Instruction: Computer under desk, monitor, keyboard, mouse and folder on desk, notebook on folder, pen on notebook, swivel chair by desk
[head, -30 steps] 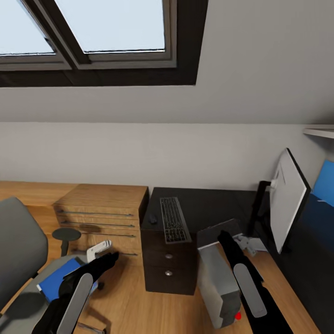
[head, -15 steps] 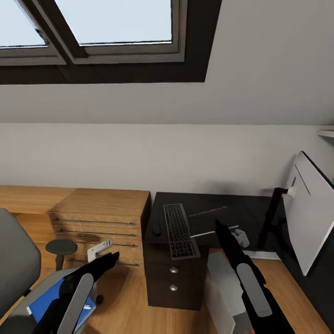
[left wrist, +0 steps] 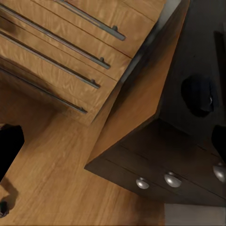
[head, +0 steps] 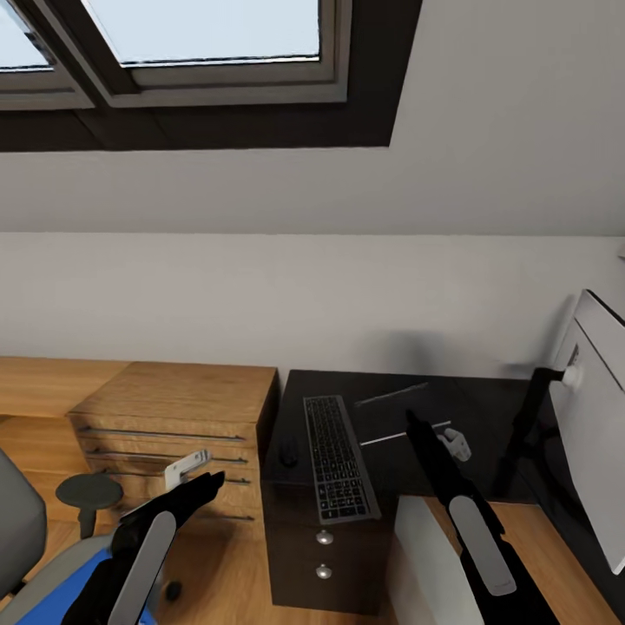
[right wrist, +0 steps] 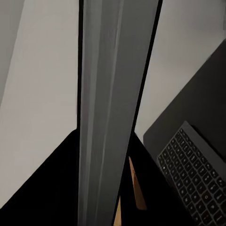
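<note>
The black keyboard (head: 338, 456) lies on the dark desk (head: 486, 399), and the small dark mouse (head: 286, 451) sits just left of it. At the right edge, the monitor (head: 599, 417) stands on its black arm. A pale computer tower (head: 421, 564) stands on the floor by the desk front. The grey swivel chair (head: 17, 529) at the lower left carries the blue folder (head: 52, 608). My left gripper (head: 187, 469) hangs before the wooden drawers. My right gripper (head: 456, 444) hovers over the desk, right of the keyboard. The left holds nothing; the right holds a flat, dark panel. The left wrist view has the mouse (left wrist: 200, 94); the right wrist view has the keyboard (right wrist: 197, 183).
A wooden drawer chest (head: 174, 417) with metal bar handles stands against the desk's left side. The desk's front has dark drawers with round knobs (head: 323, 538). A skylight (head: 208, 35) sits in the sloped wall above. Wood floor lies between chair and desk.
The camera has moved closer to the desk, so the chair has slid toward the left edge and the monitor toward the right edge. Both arms keep their pose.
</note>
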Tool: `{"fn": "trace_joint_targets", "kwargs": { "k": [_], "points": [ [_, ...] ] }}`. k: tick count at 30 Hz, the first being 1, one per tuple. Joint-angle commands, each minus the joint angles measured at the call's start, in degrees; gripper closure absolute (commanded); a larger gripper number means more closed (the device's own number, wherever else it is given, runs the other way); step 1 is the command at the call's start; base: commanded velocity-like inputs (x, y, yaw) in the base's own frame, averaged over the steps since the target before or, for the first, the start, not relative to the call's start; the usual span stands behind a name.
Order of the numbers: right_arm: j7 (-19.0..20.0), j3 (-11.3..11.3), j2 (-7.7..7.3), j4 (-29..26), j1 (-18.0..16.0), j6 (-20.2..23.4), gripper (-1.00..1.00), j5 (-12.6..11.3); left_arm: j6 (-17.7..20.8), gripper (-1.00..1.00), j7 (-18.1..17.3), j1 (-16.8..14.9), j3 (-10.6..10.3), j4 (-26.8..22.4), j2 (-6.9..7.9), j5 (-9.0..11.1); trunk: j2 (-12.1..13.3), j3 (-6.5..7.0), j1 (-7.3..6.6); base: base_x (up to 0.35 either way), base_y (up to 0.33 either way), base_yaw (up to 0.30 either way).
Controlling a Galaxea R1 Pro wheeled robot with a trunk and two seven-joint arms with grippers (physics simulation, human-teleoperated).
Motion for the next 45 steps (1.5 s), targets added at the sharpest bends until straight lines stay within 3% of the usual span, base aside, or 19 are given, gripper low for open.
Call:
{"fn": "trace_joint_targets", "kwargs": {
  "k": [1, 4, 9, 17, 22, 35, 40, 42, 44, 45],
  "points": [
    [0.3, -0.2, 0.04, 0.2, 0.0, 0.4, 1.0, -0.6, 0.1, -1.0, 0.5, 0.0, -0.1, -0.1, 0.02, 0.6, -0.1, -0.07, 0.02, 0.11, -0.032, 0.0],
    [0.3, -0.2, -0.87, 1.0, 0.0, 0.3, 1.0, -0.5, 0.4, -1.0, 0.5, 0.0, -0.1, -1.6, 0.04, 0.7, -0.1, -0.07, 0.02, 0.048, -0.014, 0.0],
    [0.0, -0.1, -0.97, 1.2, 0.2, 0.1, 1.0, -0.5, 0.5, -1.0, 0.6, 0.0, -0.1, -3.4, 0.02, 0.9, -0.1, -0.07, 0.02, 0.008, -0.002, 0.0],
    [-4.0, -1.0, -0.71, 2.0, 0.3, -1.4, 1.0, -0.9, 0.5, -1.0, 0.6, 0.0, 0.0, -4.1, 0.1, 1.0, -3.3, -1.51, 1.78, 0.001, 0.0, 0.0],
    [-5.5, -1.1, -0.67, 4.2, 0.4, -5.8, 1.0, -1.0, 0.5, -1.0, 0.7, 0.0, 0.0, -4.0, 0.1, 0.9, -5.3, -2.41, 2.87, 0.0, 0.0, 0.0],
    [-6.2, -1.5, -0.66, 5.2, 0.4, -7.5, 1.0, -1.7, 0.5, -1.0, 0.8, 0.0, 0.0, -4.0, 0.11, 0.8, -10.5, -4.74, 5.73, 0.0, 0.0, 0.0],
    [-6.3, -2.6, -0.75, 5.3, 0.4, -7.5, 1.0, -5.8, 0.5, -1.0, 0.8, 0.0, 0.0, -4.0, 0.12, 0.8, -12.5, -5.64, 6.83, 0.0, 0.0, 0.0],
    [-6.3, -2.9, -0.88, 5.3, 0.4, -7.4, 1.0, -8.6, 0.5, -1.0, 0.8, 0.0, 0.0, -4.0, 0.11, 0.9, -13.3, -6.0, 7.27, 0.0, 0.0, 0.0],
    [-6.4, -3.1, -1.05, 5.3, 0.4, -7.2, 1.0, -13.6, 0.5, -1.0, 0.8, 0.0, 0.0, -4.0, 0.11, 0.9, -14.1, -6.36, 7.71, 0.0, 0.0, 0.0],
    [-6.4, -3.1, -1.07, 5.3, 0.4, -7.2, 1.0, -14.7, 0.5, -1.0, 0.8, 0.0, 0.0, -4.0, 0.07, 0.9, -14.5, -6.54, 7.93, 0.0, 0.0, 0.0]
  ]
}}
